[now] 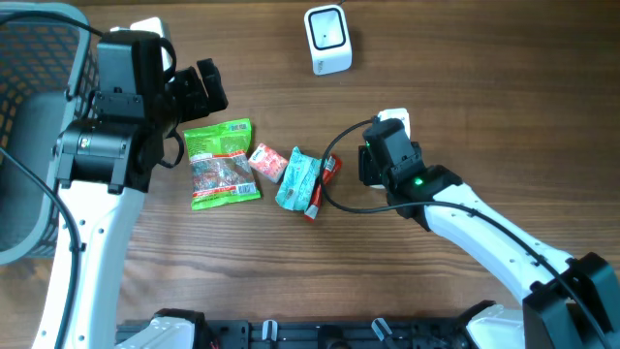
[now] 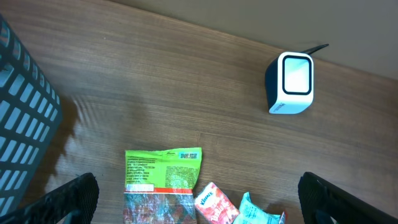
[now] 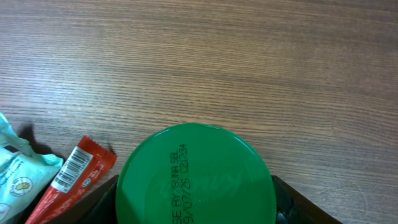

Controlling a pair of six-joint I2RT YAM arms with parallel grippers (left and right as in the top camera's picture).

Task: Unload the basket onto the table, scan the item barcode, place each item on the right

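Firmly, right hand [image 3: 196, 208] grips a round, smooth green container [image 3: 193, 162]; left hand [image 2: 200, 202] gapes wide above woodgrain table [image 2: 186, 81].

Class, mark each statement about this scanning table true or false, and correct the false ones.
1. The right hand grips a round green container. True.
2. The left hand is shut on a packet. False: it is open and empty.
3. The white scanner stands apart from the packets. True.
4. The red bar lies on top of the scanner. False: it lies on the table beside the teal packet.
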